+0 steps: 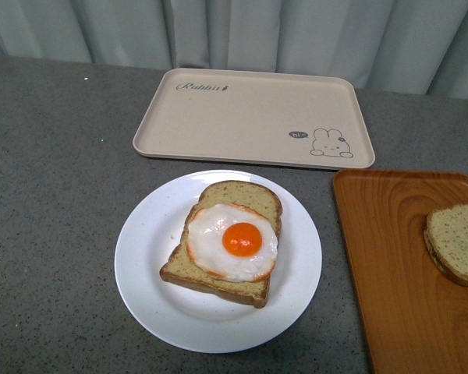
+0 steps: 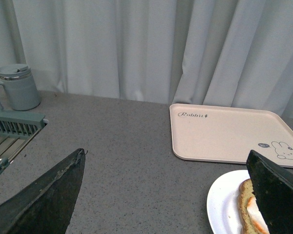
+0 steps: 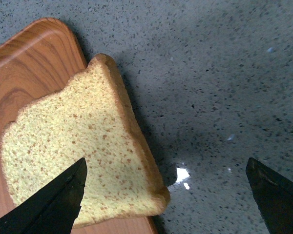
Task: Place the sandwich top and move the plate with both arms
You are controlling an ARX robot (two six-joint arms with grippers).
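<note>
Both grippers spread wide: left gripper (image 2: 158, 209) high above table; right gripper (image 3: 163, 204) over sandwich top (image 3: 78, 151), which overhangs orange tray (image 3: 24, 68) at right.

We see our left gripper (image 2: 165, 163) as two matte black wedge fingers (image 2: 44, 200), each tapering to a sharp tip, with edges scuffed greyish. Our right gripper (image 3: 166, 168) shows equally black, angular, pointed fingers (image 3: 276, 195) with flat faces.

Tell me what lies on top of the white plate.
A bread slice lies on the plate, with a fried egg on it. The egg hides most of the slice's face; the slice hides the plate's middle.
</note>
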